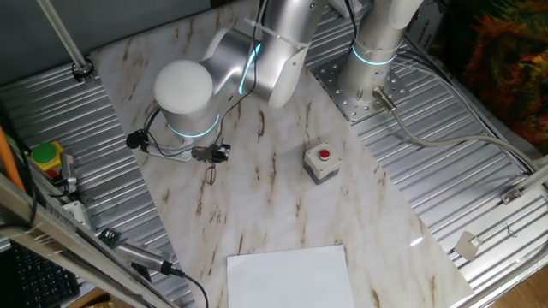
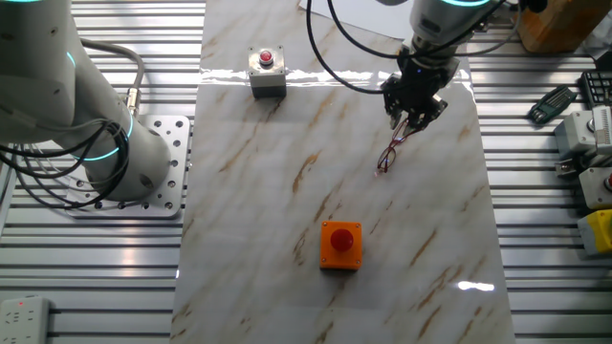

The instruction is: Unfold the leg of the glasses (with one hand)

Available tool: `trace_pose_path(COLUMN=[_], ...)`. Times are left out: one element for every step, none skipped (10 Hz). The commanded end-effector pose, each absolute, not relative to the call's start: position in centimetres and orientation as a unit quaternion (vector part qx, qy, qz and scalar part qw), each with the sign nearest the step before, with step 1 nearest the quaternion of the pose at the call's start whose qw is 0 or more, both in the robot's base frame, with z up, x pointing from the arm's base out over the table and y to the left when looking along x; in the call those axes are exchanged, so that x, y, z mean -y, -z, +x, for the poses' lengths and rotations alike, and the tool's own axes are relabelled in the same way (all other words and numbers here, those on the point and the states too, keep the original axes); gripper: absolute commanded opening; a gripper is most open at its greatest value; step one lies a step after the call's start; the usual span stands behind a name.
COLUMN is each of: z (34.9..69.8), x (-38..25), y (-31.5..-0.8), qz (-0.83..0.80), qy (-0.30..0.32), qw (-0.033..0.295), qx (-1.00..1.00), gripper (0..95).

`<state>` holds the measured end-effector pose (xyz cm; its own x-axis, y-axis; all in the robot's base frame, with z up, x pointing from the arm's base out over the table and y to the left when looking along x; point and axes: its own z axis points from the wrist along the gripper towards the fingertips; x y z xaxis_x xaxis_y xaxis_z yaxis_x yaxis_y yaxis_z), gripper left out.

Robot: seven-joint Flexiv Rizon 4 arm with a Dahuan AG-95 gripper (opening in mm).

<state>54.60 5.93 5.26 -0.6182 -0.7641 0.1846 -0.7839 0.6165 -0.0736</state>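
gripper: mine, hanging low over the marble table, fingers pinched together on the top end of the glasses; jaws look closed on the wire, exact contact too small to confirm
glasses position: dangling from my fingertips, lower end at or just above the marble, can't tell if touching; near the table's middle strip, well apart from both button boxes
glasses look: thin dark reddish-brown wire, tiny, lenses not resolvable
leg: can't separate it from the frame in either view
one fixed view only: the gripper shows just below my wrist; glasses appear as a short dark squiggle below the black cabling; white paper sheet at the near edge; green-yellow device off the left side
the other fixed view only: gripper fingers and hanging wire visible; orange box with red button on the marble nearer the camera; second arm's base on a bolted plate at left
both views: grey button box with red button
counts: 1 glasses, 1 gripper, 1 grey button box, 1 orange box, 1 paper sheet
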Motion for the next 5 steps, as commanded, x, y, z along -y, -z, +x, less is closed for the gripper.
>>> trace_pose_path(z=[54.40,54.38,54.33,54.28,54.26], x=[-5.87,-5.86,-5.76,-5.72,-5.58], y=[-4.83,-4.78,-4.78,-4.76,-4.71], qz=[0.431,0.432,0.434,0.434,0.435], qy=[-0.081,-0.088,-0.094,-0.094,-0.094], qw=[0.072,0.077,0.082,0.082,0.081], qx=[0.896,0.894,0.892,0.892,0.892], gripper=[19.0,19.0,0.0,0.0,0.0])
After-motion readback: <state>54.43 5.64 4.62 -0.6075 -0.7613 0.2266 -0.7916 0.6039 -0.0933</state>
